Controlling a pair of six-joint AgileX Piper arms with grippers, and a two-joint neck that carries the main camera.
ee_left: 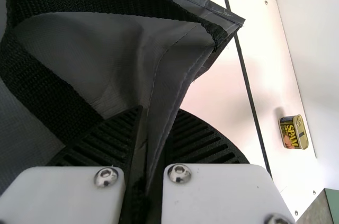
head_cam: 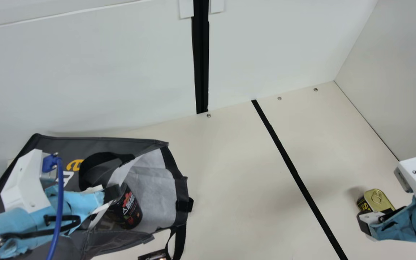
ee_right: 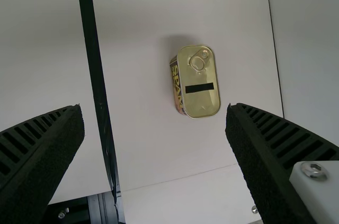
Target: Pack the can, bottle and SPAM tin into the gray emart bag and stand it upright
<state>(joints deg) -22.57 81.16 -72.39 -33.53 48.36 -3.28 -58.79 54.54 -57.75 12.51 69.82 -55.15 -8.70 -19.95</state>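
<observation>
The gray emart bag (head_cam: 103, 143) lies on its side on the cream table (head_cam: 229, 162), at the main view's left, with its mouth toward the middle and its pale lining (head_cam: 157, 184) showing. A dark round container (head_cam: 130, 213) with red and white print sits tilted in that mouth, against the lining; I can't tell whether it is the can or the bottle. The left gripper (head_cam: 112, 194) is over the bag, its jaws clenched on a fold of the gray fabric near the opening; in the left wrist view the fold runs between the two ribbed fingers (ee_left: 204, 139), with a loop of black handle (ee_left: 47, 83) beside it. Another strap (head_cam: 181, 234) hangs off the mouth, and next to it a dark printed thing (head_cam: 154, 255) is cut off by the main view's bottom edge, too little of it to name. The SPAM tin (head_cam: 378, 199) is on the table well apart from the bag, on the right side of the black line (head_cam: 294, 173), its gold lid and pull ring facing up. The right gripper (head_cam: 368, 219) is near the tin, jaws spread wide with nothing in them; in the right wrist view the tin is beyond the fingertips, touching neither.
</observation>
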